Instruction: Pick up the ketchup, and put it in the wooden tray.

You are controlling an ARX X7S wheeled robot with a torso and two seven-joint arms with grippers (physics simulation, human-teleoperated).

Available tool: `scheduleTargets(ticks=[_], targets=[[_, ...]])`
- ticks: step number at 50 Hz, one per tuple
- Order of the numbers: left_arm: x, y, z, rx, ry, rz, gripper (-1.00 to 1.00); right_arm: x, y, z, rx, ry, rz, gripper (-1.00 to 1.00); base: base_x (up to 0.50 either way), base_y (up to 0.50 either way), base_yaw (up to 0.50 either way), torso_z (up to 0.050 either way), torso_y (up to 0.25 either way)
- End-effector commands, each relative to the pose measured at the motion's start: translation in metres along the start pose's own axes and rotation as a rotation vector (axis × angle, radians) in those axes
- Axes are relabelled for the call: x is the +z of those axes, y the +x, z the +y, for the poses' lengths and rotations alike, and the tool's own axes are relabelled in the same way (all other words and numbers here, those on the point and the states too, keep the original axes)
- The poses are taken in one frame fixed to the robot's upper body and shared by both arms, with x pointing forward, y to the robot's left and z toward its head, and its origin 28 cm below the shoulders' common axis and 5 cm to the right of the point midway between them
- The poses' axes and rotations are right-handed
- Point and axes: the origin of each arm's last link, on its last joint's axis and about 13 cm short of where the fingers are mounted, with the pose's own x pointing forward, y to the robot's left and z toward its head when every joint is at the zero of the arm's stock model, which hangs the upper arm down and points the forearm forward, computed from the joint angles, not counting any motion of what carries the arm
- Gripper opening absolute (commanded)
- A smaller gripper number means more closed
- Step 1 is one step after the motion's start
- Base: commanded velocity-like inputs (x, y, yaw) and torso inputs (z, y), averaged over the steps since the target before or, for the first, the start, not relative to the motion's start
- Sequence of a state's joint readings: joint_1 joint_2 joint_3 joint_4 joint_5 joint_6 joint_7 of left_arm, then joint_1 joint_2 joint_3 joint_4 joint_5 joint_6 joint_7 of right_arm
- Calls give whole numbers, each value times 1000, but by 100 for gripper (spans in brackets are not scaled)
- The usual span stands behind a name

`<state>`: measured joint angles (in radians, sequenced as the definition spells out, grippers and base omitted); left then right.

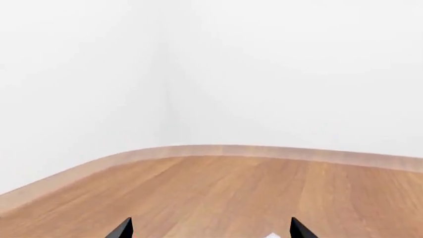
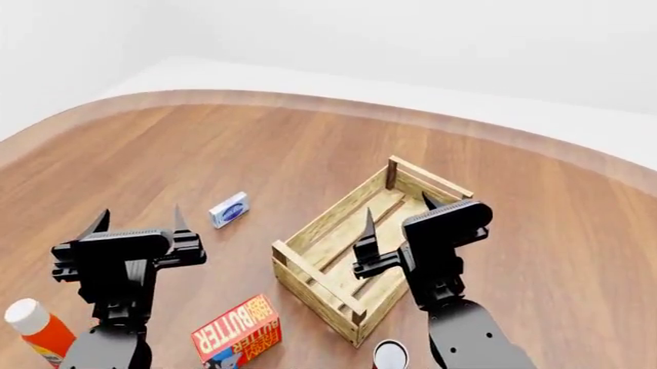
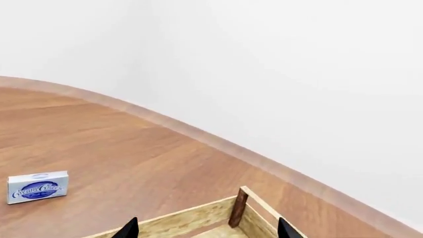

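The ketchup (image 2: pixel 41 329), an orange-red bottle with a white cap, stands at the table's near left corner, just below and left of my left gripper (image 2: pixel 138 218). That gripper is open and holds nothing; in its wrist view its gripper (image 1: pixel 211 231) shows bare wood and the edge of a small white object between the tips. The wooden tray (image 2: pixel 311 294), a light slatted crate, sits at centre right. My right gripper (image 2: pixel 398 211) hovers open over the tray's near right part. In the right wrist view the tray wall (image 3: pixel 191 217) and a corner post lie between the open gripper (image 3: pixel 205 231) tips.
A red-and-yellow butter box (image 2: pixel 237 332) lies near the front, between the ketchup and the tray. A small blue-and-white cream cheese box (image 2: pixel 229 209) (image 3: pixel 37 187) lies left of the tray. A can top (image 2: pixel 390 355) shows at the front edge. The curved table edge (image 2: pixel 308 101) runs behind.
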<state>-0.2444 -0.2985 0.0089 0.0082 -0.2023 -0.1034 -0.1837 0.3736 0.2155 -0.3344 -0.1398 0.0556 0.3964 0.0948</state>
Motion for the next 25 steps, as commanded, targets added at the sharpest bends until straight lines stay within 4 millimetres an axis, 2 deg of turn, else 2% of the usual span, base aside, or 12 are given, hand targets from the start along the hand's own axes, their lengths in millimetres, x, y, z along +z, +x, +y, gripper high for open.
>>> scheduleTargets(ticks=[1,12,25], targets=[[4,0,5,-2,0,-3,100,1,-1,-2,-14,1,-3,100,0,0,0,0,0],[19,-16,28,49,13,-11,100,6,-3,-9,-34,-13,-21,100,0,0,0,0,0],[16,-46,67,179,34,28,100,10,-3,-10,-33,-13,-17,100,0,0,0,0,0]])
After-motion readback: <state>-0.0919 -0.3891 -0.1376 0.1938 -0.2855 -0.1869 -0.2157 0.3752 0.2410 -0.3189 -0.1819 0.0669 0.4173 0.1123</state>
